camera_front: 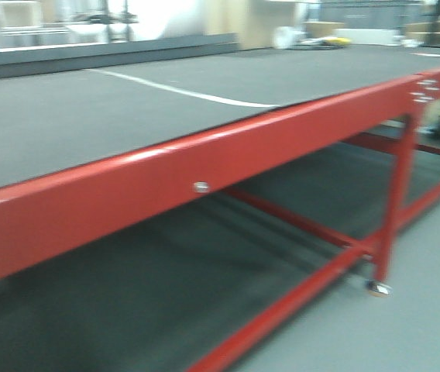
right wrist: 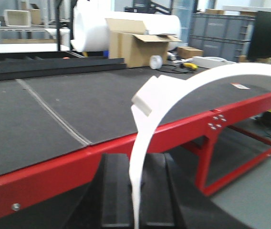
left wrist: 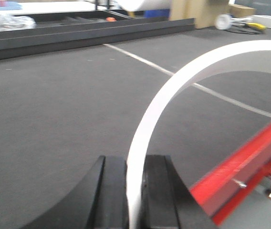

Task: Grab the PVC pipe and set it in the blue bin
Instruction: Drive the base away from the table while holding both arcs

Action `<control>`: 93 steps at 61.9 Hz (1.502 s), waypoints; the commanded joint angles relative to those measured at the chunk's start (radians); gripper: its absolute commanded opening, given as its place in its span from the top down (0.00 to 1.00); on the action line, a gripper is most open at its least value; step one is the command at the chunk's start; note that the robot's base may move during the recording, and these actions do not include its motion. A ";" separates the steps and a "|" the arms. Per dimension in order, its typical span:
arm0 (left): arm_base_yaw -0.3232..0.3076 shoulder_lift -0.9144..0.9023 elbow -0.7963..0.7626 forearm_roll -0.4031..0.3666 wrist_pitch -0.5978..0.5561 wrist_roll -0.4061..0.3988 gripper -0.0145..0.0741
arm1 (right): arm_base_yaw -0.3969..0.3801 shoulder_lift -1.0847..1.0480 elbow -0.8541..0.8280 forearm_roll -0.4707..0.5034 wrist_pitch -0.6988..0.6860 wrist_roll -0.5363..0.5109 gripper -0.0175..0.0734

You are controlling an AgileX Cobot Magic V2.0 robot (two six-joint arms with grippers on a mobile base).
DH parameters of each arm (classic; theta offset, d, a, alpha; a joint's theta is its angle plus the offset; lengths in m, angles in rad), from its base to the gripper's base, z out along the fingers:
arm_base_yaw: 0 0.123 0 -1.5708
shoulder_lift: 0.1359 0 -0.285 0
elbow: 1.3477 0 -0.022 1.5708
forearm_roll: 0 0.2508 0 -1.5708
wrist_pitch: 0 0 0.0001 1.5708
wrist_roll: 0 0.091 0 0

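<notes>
- Step in hand, I'd guess: hunting for the PVC pipe. I can't spot it or the blue bin in any view, so next comes looking around.
- Left jaws are pinched nearly shut on a thin white strip (left wrist: pixel 173 86) arcing from 6 towards 3 o'clock. Right jaws likewise, on their own white strip (right wrist: pixel 212 76). Both are smooth flat bands; can't tell if they're pipe.
- Surface (camera_front: pixel 88 116): matte dark mat on a glossy red frame (camera_front: pixel 127 201).

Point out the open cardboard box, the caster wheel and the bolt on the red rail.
Cardboard box (right wrist: pixel 142 52): right wrist view, on its front face.
Caster wheel (camera_front: pixel 376 289): front-facing view, on the wheel under the table leg.
Bolt (camera_front: pixel 201 187): front-facing view, on its head in the red rail.
</notes>
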 commanded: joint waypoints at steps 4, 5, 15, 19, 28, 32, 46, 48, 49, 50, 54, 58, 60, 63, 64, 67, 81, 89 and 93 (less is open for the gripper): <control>-0.005 -0.004 -0.001 -0.008 -0.029 0.000 0.96 | 0.001 -0.004 0.003 0.001 -0.031 -0.006 0.99; -0.005 -0.004 -0.001 -0.008 -0.029 0.000 0.96 | 0.001 -0.004 0.003 0.001 -0.031 -0.006 0.99; -0.005 -0.004 -0.001 -0.008 -0.029 0.000 0.96 | 0.001 -0.004 0.003 0.001 -0.031 -0.006 0.99; -0.005 -0.004 -0.001 -0.008 -0.029 0.000 0.96 | 0.001 -0.004 0.003 0.001 -0.031 -0.006 0.99; -0.005 -0.004 -0.001 -0.008 -0.029 0.000 0.96 | 0.001 -0.004 0.003 0.001 -0.031 -0.006 0.99; -0.005 -0.004 -0.001 -0.008 -0.029 0.000 0.96 | 0.001 -0.004 0.003 0.001 -0.031 -0.006 0.99; -0.005 -0.004 -0.001 -0.008 -0.029 0.000 0.96 | 0.001 -0.004 0.003 0.001 -0.031 -0.006 0.99; -0.005 -0.004 -0.001 -0.008 -0.029 0.000 0.96 | 0.001 -0.004 0.003 0.001 -0.031 -0.006 0.99; -0.005 -0.004 -0.001 -0.008 -0.029 0.000 0.96 | 0.001 -0.004 0.003 0.001 -0.031 -0.006 0.99; -0.005 -0.004 -0.001 -0.008 -0.029 0.000 0.96 | 0.001 -0.004 0.003 0.001 -0.031 -0.006 0.99; -0.005 -0.004 -0.001 -0.008 -0.029 0.000 0.96 | 0.001 -0.004 0.003 0.001 -0.031 -0.006 0.99; -0.005 -0.004 -0.001 -0.008 -0.029 0.000 0.96 | 0.001 -0.004 0.003 0.001 -0.031 -0.006 0.99; -0.005 -0.004 -0.001 -0.008 -0.029 0.000 0.96 | 0.001 -0.004 0.003 0.001 -0.031 -0.006 0.99; -0.005 -0.004 -0.001 -0.008 -0.029 0.000 0.96 | 0.001 -0.004 0.003 0.001 -0.031 -0.006 0.99; -0.005 -0.004 -0.001 -0.008 -0.029 0.000 0.96 | 0.001 -0.004 0.003 0.001 -0.031 -0.006 0.99; -0.005 -0.004 -0.001 -0.008 -0.029 0.000 0.96 | 0.001 -0.004 0.003 0.001 -0.031 -0.006 0.99; -0.005 -0.004 -0.001 -0.008 -0.029 0.000 0.96 | 0.001 -0.004 0.003 0.001 -0.031 -0.006 0.99; -0.005 -0.004 -0.001 -0.008 -0.029 0.000 0.96 | 0.001 -0.004 0.003 0.001 -0.031 -0.006 0.99; -0.005 -0.004 -0.001 -0.008 -0.029 0.000 0.96 | 0.001 -0.004 0.003 0.001 -0.031 -0.006 0.99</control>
